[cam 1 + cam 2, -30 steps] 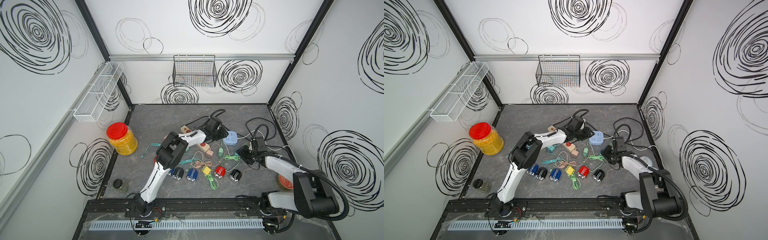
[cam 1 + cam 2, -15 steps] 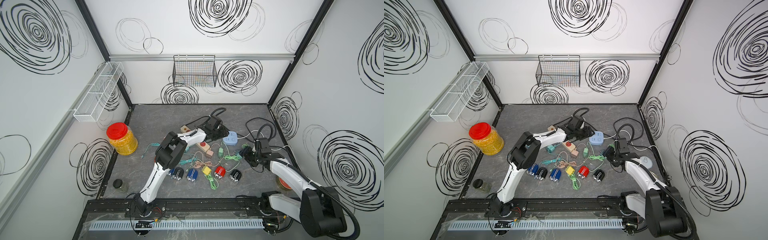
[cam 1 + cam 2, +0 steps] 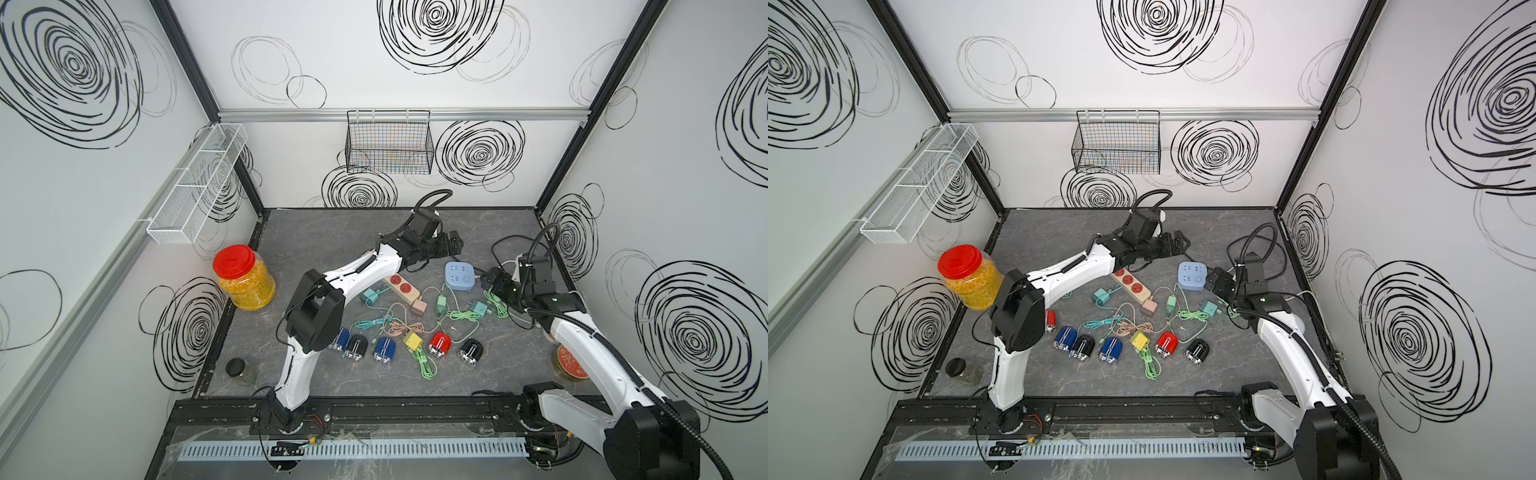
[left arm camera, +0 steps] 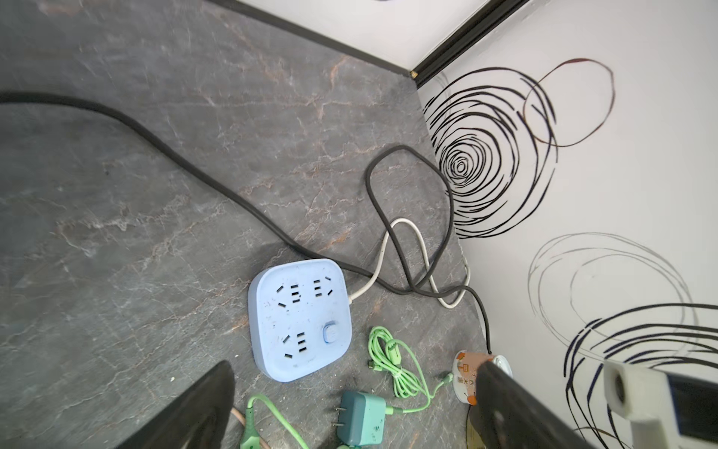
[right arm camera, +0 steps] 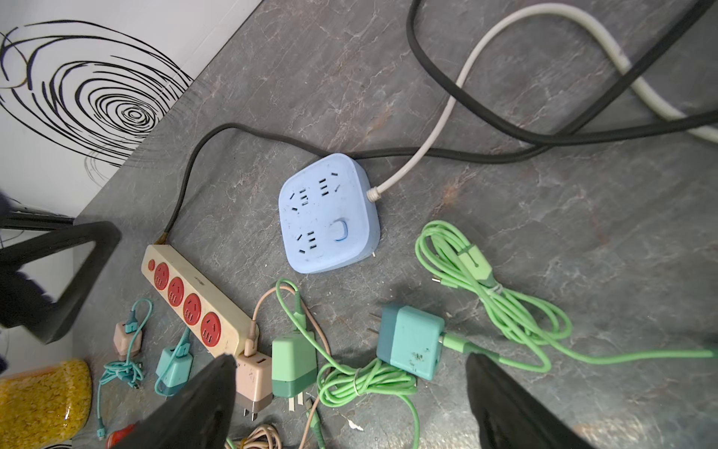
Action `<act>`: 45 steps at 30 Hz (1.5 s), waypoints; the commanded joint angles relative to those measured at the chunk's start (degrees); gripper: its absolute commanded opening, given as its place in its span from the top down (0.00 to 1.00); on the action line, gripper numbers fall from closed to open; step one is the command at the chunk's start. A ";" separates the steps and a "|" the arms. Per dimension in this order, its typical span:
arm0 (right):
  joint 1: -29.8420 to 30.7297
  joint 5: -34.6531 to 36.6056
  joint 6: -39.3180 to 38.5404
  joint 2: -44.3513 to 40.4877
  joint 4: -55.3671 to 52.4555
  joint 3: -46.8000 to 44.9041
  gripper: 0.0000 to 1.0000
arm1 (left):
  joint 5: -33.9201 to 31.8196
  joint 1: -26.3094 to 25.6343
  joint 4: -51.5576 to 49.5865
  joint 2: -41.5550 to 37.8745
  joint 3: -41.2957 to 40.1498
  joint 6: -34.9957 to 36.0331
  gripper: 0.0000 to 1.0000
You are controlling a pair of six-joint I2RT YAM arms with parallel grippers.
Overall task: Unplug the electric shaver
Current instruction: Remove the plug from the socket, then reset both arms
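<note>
Several small electric shavers lie in a row near the front in both top views, among them a red one (image 3: 439, 345) (image 3: 1167, 344), a black one (image 3: 471, 351) and a blue one (image 3: 384, 350). A blue socket block (image 3: 460, 277) (image 4: 301, 318) (image 5: 330, 214) has nothing plugged into it. A teal charger (image 3: 478, 308) (image 5: 412, 346) lies beside it with its prongs free. My left gripper (image 3: 455, 245) (image 4: 355, 367) hovers open behind the block. My right gripper (image 3: 494, 282) (image 5: 349, 359) stands open just right of the block, above the teal charger, holding nothing.
A beige strip with red sockets (image 3: 401, 286), green, teal and pink chargers and tangled cables (image 3: 424, 365) lie mid-floor. Black and white cords (image 4: 412, 241) loop at the back right. A red-lidded jar (image 3: 245, 278), a small dark jar (image 3: 237, 368) and a can (image 3: 569, 361) stand at the edges.
Both grippers have opened wide. The left gripper has lifted back from the socket block, and the right one has shifted slightly toward the back.
</note>
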 commanded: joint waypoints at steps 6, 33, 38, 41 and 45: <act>-0.33 2.92 -4.56 2.07 -0.02 5.55 0.00 | -8.40 1.04 -3.60 -9.44 -5.73 9.35 0.01; -9.72 5.62 -9.13 5.15 10.50 -0.43 0.00 | -19.35 28.89 24.13 -53.47 -66.64 8.97 0.01; -9.71 4.27 -10.46 2.73 14.79 -2.95 0.00 | -17.73 29.44 24.77 -51.80 -66.05 11.87 0.01; -9.57 2.67 -12.96 1.38 19.73 -5.53 0.00 | -18.39 30.36 28.51 -51.00 -68.37 13.12 0.01; -9.55 1.67 -13.67 1.26 20.75 -5.46 0.00 | -19.43 30.86 31.16 -51.62 -69.79 13.59 0.01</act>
